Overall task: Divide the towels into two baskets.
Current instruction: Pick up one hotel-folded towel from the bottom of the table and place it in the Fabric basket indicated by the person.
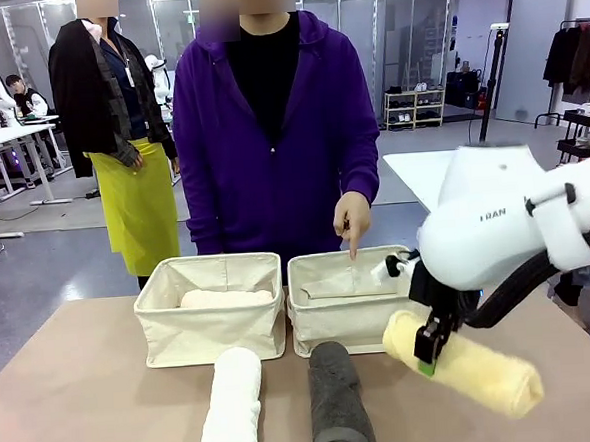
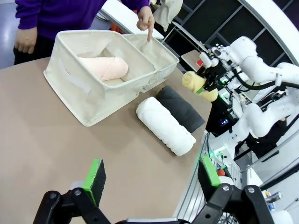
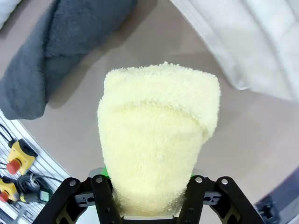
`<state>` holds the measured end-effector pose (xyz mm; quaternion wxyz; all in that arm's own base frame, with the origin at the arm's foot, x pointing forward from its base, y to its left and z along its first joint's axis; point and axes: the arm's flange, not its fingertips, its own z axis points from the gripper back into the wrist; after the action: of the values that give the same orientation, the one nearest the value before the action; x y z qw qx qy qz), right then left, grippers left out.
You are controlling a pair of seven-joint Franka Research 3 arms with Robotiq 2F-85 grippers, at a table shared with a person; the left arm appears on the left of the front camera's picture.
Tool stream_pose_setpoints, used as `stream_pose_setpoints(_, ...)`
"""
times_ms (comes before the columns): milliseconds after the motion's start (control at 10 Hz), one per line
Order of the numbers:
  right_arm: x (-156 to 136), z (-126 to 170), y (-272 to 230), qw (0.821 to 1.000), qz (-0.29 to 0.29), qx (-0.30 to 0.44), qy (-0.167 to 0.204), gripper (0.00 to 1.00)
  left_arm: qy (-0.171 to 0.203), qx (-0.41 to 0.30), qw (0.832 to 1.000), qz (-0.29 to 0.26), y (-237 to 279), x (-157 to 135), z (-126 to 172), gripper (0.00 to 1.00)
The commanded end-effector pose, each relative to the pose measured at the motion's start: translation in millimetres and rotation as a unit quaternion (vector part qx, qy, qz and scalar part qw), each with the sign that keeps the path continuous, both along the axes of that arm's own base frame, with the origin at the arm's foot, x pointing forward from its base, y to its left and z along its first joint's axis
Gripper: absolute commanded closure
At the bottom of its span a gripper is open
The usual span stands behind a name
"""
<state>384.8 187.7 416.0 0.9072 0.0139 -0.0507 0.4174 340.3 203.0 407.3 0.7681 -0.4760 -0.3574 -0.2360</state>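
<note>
1. The left basket [image 1: 210, 326] and the right basket [image 1: 346, 323] are set side by side on the table [image 1: 85, 394], toward its far side.
2. The first towel [image 1: 226, 298] is laid in the left basket.
3. The second towel [image 1: 231, 405] is laid on the table before the left basket. The third towel [image 1: 339, 404] is laid just to its right, before the right basket.
4. The fourth towel [image 1: 480, 372] is gripped in the right hand [image 1: 429, 358], clear of the table, near the right basket's right front corner.
5. A person's hand [image 1: 352, 220] is held over the right basket's far rim.
6. The left hand [image 2: 152, 175] is positioned above the table, well apart from the towels.
</note>
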Motion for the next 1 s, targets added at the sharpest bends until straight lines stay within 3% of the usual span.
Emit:
stream_pose_setpoints(0, 23.9, 35.2, 27.2, 0.994, 0.090, -0.034, -0.061, 0.44, -0.002, -0.001, 1.000, 0.002, 1.0, -1.8, 1.5, 0.00)
stream_pose_setpoints(300, 41.0, 55.3, 75.2, 0.937, 0.274, -0.140, -0.168, 0.44, -0.002, -0.001, 1.000, 0.002, 1.0, -1.8, 1.5, 0.00)
stream_pose_setpoints(400, 43.7, 51.1, 82.8, 0.930, 0.275, -0.120, -0.211, 0.44, -0.002, -0.001, 1.000, 0.002, 1.0, -1.8, 1.5, 0.00)
stream_pose_setpoints(500, 28.8, 65.3, 68.6, 0.959, 0.227, -0.122, -0.120, 0.44, -0.002, -0.001, 1.000, 0.002, 1.0, -1.8, 1.5, 0.00)
stream_pose_setpoints(900, 36.4, 58.3, 72.8, 0.952, 0.245, -0.131, -0.131, 0.44, -0.002, -0.001, 1.000, 0.002, 1.0, -1.8, 1.5, 0.00)
